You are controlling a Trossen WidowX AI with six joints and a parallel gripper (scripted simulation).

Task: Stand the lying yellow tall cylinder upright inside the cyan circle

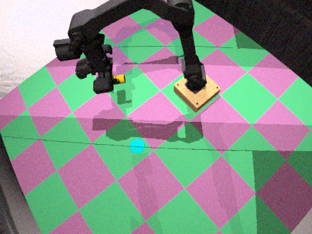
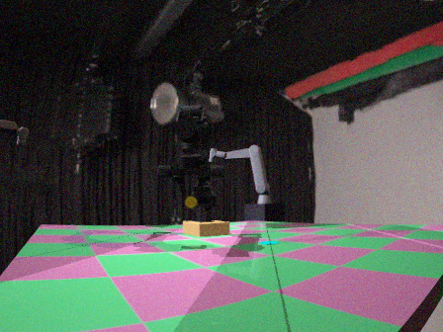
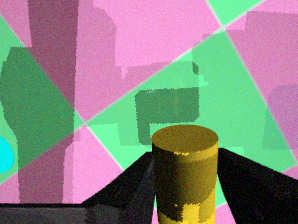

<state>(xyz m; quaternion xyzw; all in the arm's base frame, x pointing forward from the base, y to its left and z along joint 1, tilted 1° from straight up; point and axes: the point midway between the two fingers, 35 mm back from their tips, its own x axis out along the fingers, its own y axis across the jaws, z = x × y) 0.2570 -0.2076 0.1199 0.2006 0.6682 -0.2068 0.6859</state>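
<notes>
The yellow tall cylinder (image 1: 120,79) (image 2: 191,202) (image 3: 186,182) is held up above the table on its side, roughly level. The exterior camera sees it nearly end-on, with space between it and the table top. My gripper (image 1: 111,81) (image 3: 184,157) is shut on it, with one black finger on each side in the wrist view; the fingers hide part of its body. The flat cyan circle (image 1: 137,145) (image 2: 269,243) is on the table, nearer the front than the gripper in the top view. Its edge shows at the far left of the wrist view (image 3: 4,155).
The arm's wooden base block (image 1: 197,93) (image 2: 207,228) stands right of the gripper in the top view. The table (image 1: 219,189) (image 2: 163,296) has a green and pink checker pattern with shadows of the arm across it. A grey arm (image 2: 257,170) shows in the background.
</notes>
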